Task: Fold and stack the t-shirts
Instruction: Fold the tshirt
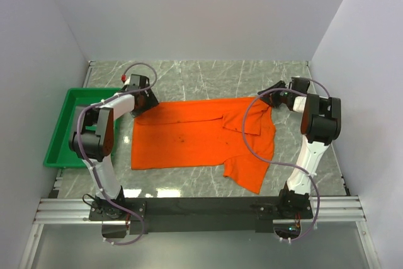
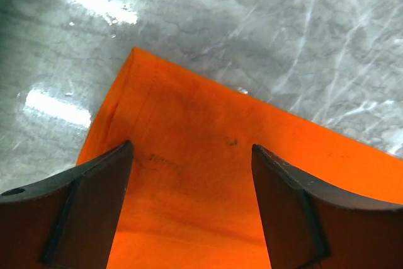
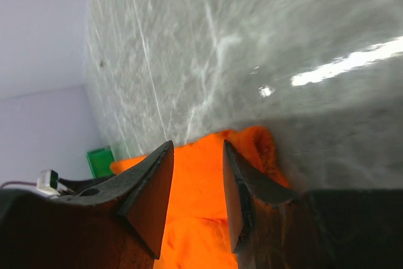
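Marble tabletop [image 1: 208,74] bears orange t-shirt [image 1: 189,137], spread out; left gripper [image 2: 192,149] gapes over far corner, right gripper [image 3: 197,146] narrowly apart, neither clamped; first fold pending, likely needing both far corners pinched.

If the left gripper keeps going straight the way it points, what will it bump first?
Probably the shirt: the left gripper hangs open over a corner of it, bare table beyond. Depth is hard to judge.
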Controlling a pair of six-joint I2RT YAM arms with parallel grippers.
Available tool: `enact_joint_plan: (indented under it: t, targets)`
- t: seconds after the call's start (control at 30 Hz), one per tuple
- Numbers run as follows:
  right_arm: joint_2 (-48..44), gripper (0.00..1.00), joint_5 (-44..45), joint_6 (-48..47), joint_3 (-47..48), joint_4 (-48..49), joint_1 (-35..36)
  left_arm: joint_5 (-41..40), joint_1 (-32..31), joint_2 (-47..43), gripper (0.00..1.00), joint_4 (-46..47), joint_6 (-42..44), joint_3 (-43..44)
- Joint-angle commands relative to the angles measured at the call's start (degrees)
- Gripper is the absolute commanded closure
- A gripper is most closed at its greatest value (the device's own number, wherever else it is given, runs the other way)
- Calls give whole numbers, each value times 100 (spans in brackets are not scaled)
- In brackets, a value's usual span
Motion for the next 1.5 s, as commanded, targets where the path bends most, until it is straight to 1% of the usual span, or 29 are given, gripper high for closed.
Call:
enact_joint_plan:
  t: [0.0,0.03,0.2,0.33,0.4,0.43,0.5,0.53,0.6,0.63,0.67,0.7,0.73,0.87,0.9,0.93,1.0,1.03,1.07,1.13,1.17,1.27,1.4,1.47]
  targets:
    - [81,55,404,101,144,-261,-214,81,-15,260,18,-53,-61,144]
    - [108,55,483,109,257,-487,-232,116,-6,347,18,-79,-61,188]
    - [345,55,624,-4,767,-955,-276,257,-6,655,18,-167,-44,592]
    - [468,55,879,-277,1478,-1604,-284,301,38,866,17,-299,0,935]
    - [381,55,870,-435,1681,-1781,-284,336,56,788,14,-413,35,1085]
    - [267,55,896,-479,1725,-1877,-267,319,56,596,13,-440,79,1094]
    - [-198,55,1072,-654,1664,-1966,-241,301,56,288,10,-484,97,1033]
    - [-374,54,1177,-725,1568,-2132,-223,292,56,-61,9,-501,123,980]
    - [-945,52,1493,-909,1296,-2308,-135,205,56,-458,5,-633,115,813]
    - [-1147,52,1608,-980,1182,-2518,-83,152,56,-843,3,-703,115,752]
    - [-1540,51,1739,-1119,1068,-2659,-21,99,56,-1039,2,-782,115,586]
    - [-1745,50,2062,-1217,945,-2774,118,-14,47,-1223,1,-974,106,497]
    - [-1921,49,2240,-1313,735,-3158,189,-33,47,-1582,1,-1106,115,409]
    - [-2930,45,3136,-1683,31,-3916,620,47,-23,-2419,0,-1661,202,-310]
    - [-3081,44,3242,-1701,-310,-4013,690,11,-84,-2594,1,-1748,194,-721]
    - [-3239,44,3330,-1701,-505,-4153,752,-50,-111,-2944,1,-1889,150,-934]
    - [-3714,44,3156,-1613,-962,-4120,735,-77,-111,-3298,1,-2074,27,-1521]
    - [-3863,44,3199,-1570,-1347,-4120,735,-120,-111,-3621,1,-2179,-208,-1682]
    - [-4213,44,3304,-1508,-1533,-4102,744,-173,-111,-3781,2,-2363,-324,-1988]
    - [-4549,43,3392,-1420,-2043,-4102,744,-235,-111,-4219,4,-2461,-648,-2306]
    - [-4864,43,3532,-1402,-2175,-4119,744,-287,-111,-4327,5,-2496,-746,-2568]
    - [-5340,41,3709,-1402,-2598,-4199,744,-384,-120,-4521,8,-2427,-1115,-2947]
    - [-5552,42,3736,-1437,-2967,-4242,744,-551,-103,-4337,14,-2181,-1397,-3080]
    - [-5561,43,3744,-1481,-3020,-4286,744,-482,-103,-4118,16,-2058,-1511,-3255]
